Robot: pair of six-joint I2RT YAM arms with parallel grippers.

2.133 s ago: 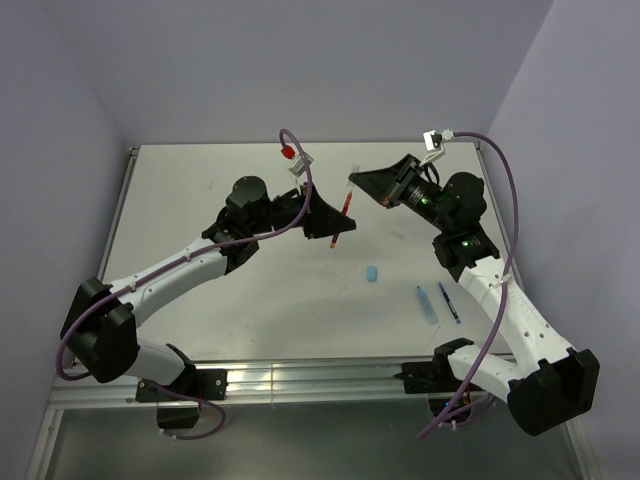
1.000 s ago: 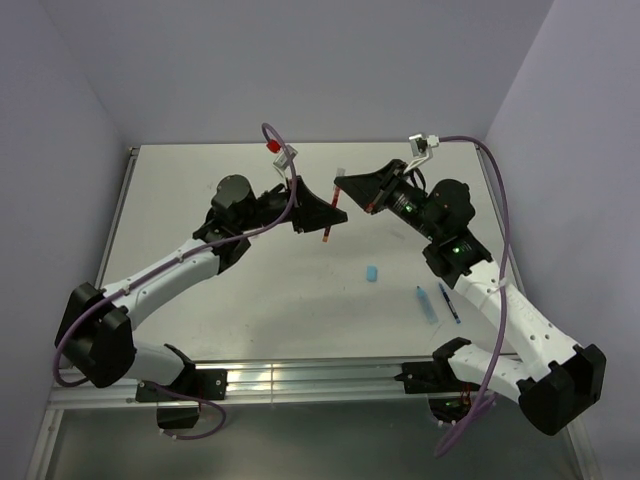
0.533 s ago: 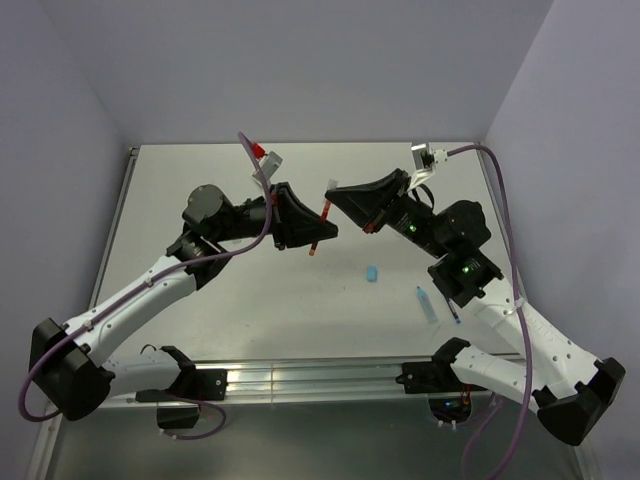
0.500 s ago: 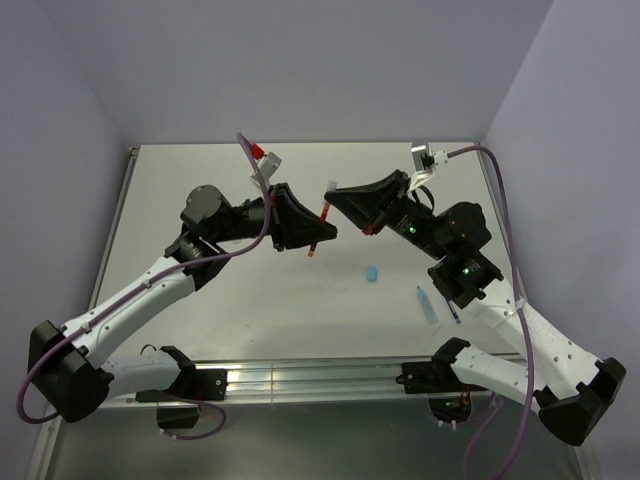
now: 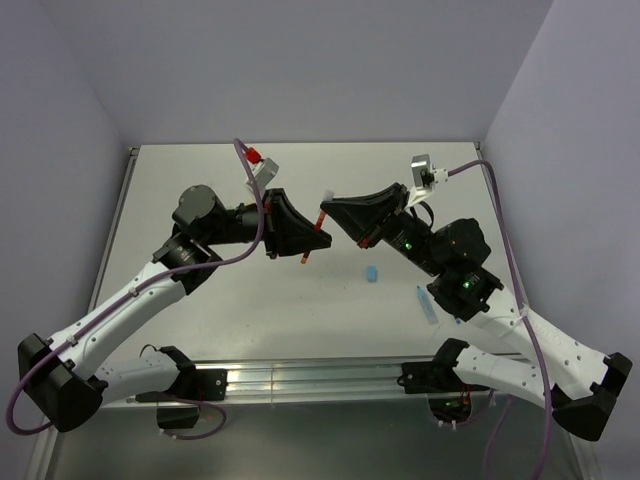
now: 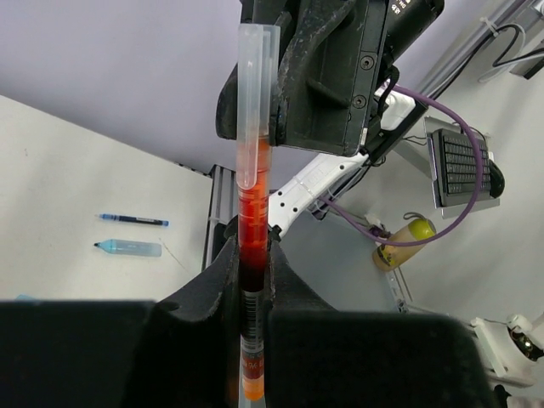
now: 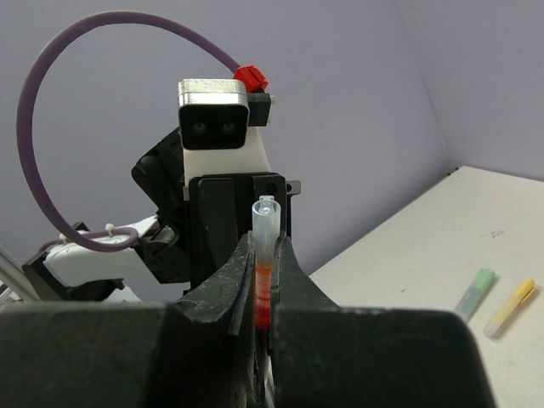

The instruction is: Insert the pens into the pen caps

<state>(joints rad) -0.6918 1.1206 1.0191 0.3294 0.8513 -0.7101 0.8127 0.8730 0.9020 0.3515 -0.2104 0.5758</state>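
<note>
While the left gripper point(image 5: 316, 240) clamps the red pen point(image 6: 252, 223) mid-shaft, high above the table point(image 5: 200, 180), the right gripper point(image 5: 335, 208) pinches the clear cap point(image 7: 266, 225), which sits partly over the pen's upper end.

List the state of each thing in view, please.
Thin red pen, clamped in left gripper, airborne.
Clear plastic cap, held by right gripper at pen's tip; seating unclear.
Stubby light blue marker, lying uncapped.
Small light blue cap, lying loose.
Thin dark blue pen, lying flat.
Pale green marker, lying flat.
Yellow marker, lying flat.
</note>
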